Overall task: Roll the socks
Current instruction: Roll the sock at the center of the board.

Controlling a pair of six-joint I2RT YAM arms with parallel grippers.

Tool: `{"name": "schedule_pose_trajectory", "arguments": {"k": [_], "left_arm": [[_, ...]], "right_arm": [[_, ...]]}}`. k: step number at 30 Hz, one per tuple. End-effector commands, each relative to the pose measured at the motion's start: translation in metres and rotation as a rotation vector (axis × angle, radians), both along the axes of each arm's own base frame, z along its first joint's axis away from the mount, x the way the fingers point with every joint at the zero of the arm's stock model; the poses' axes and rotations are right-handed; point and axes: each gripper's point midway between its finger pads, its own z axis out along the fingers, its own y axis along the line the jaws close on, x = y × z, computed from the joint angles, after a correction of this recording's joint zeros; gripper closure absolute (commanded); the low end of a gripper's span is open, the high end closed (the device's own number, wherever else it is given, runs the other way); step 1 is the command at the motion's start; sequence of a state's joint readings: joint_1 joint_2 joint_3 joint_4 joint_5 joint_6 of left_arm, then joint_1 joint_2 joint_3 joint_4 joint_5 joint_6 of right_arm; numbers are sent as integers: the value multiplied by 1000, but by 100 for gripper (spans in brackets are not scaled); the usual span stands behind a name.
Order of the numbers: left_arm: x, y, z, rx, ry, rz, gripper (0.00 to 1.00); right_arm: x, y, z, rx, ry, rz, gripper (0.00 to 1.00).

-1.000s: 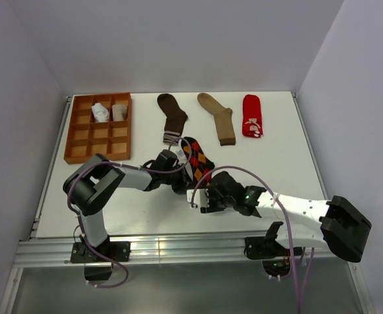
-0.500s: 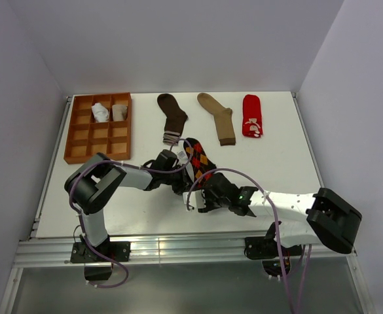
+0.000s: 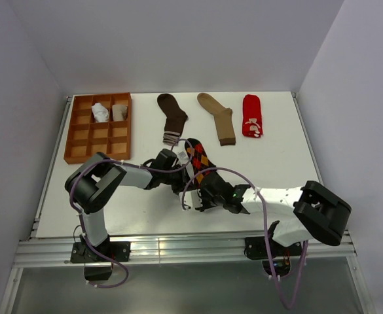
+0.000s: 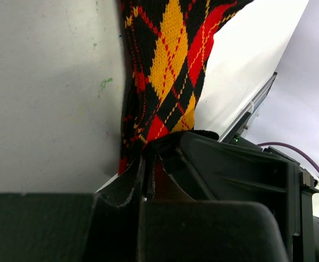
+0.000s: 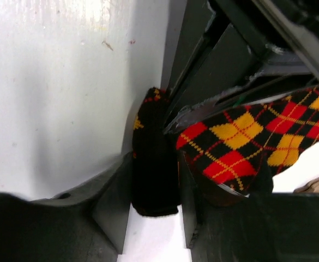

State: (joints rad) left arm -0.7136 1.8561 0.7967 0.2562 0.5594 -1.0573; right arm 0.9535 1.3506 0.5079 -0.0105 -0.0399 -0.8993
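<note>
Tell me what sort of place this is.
Probably a robot lab test cell: plain grey walls enclose a white table with black-and-white left arm and right arm bolted at its edge.

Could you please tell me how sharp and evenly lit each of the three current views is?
Top external: sharp, evenly lit, only faint shadows on the table. Left wrist: argyle sock crisp, left fingers dark and blurred. Right wrist: glare on the table at the top edge, right fingers dim and out of focus.

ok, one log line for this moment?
task: roll argyle sock | left end effector: shut on sock | right end effector: pinching its folded end | tray: two rolled socks
</note>
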Motion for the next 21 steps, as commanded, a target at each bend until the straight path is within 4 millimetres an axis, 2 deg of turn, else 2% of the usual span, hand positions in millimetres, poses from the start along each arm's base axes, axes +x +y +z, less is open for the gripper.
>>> {"name": "schedule_pose_trajectory", "arguments": {"k": [1, 4, 7, 11, 12, 16, 21], "left_arm": [[-21, 25, -38, 143, 80, -22, 100], [-19, 25, -33, 125, 69, -21, 97], [-16, 27, -28, 118, 46, -7, 90], [-9, 32, -13, 80, 10, 41, 76], [-7, 33, -10, 72, 1, 53, 70], [5, 40, 1, 61, -69, 115, 62], [21, 49, 15, 58, -171, 191, 59]], "right_arm": [[2, 6, -2, -14, 11, -1, 63], [-1, 7, -6, -26, 57, -13, 81], [-8, 7, -4, -22, 135, -25, 86], [-26, 13, 1, 5, 310, -13, 87], [-28, 13, 3, 9, 344, -14, 87], [-40, 9, 13, 6, 543, -26, 87], [-36, -3, 11, -39, 732, -91, 87]]}}
